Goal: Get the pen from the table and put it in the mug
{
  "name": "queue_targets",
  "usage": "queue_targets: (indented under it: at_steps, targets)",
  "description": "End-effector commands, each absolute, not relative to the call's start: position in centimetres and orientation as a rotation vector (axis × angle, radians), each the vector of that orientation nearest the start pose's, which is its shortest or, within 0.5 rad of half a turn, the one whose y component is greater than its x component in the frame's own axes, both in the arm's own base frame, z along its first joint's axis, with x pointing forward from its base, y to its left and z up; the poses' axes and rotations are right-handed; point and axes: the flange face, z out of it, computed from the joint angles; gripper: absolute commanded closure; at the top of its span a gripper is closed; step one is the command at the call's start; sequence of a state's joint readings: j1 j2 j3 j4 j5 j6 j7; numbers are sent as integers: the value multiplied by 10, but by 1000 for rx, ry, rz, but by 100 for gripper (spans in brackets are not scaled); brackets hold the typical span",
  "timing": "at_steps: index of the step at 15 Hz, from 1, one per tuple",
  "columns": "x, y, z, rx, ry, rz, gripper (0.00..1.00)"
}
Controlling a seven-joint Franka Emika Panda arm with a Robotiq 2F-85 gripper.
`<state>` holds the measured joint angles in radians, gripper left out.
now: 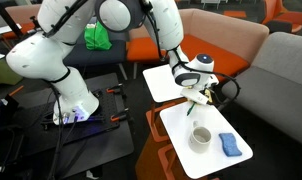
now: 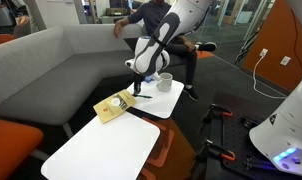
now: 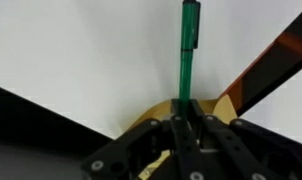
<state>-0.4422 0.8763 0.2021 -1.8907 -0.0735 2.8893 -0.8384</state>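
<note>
My gripper (image 1: pixel 195 92) is shut on the pen (image 3: pixel 188 45), a thin dark green stick that points out from between the jaws (image 3: pixel 187 108). In both exterior views the gripper (image 2: pixel 140 92) hovers over one of two white tabletops, near its edge, with the pen (image 1: pixel 195 101) sticking out sideways. The white mug (image 1: pixel 200 136) stands upright on the longer table (image 1: pixel 179 122), a short way from the gripper. It also shows in an exterior view (image 2: pixel 164 81), just beyond the gripper, on the same table (image 2: pixel 169 104).
A blue cloth-like thing (image 1: pixel 229 145) lies beside the mug. A smaller white tabletop (image 1: pixel 163 82) adjoins, seen large in an exterior view (image 2: pixel 101 150). A tan flat object (image 2: pixel 113 107) lies at its edge under the gripper (image 3: pixel 219 105). Grey sofas surround the tables.
</note>
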Motion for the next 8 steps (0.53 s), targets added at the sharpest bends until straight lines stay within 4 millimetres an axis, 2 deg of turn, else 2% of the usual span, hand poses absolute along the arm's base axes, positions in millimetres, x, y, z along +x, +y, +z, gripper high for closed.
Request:
queue_targets:
  at_steps: [1, 5, 8]
  targets:
    - [571, -143, 85, -2975, -778, -474, 97]
    - [545, -151, 102, -3046, -651, -668, 97]
    - [534, -149, 111, -3069, -402, -799, 97]
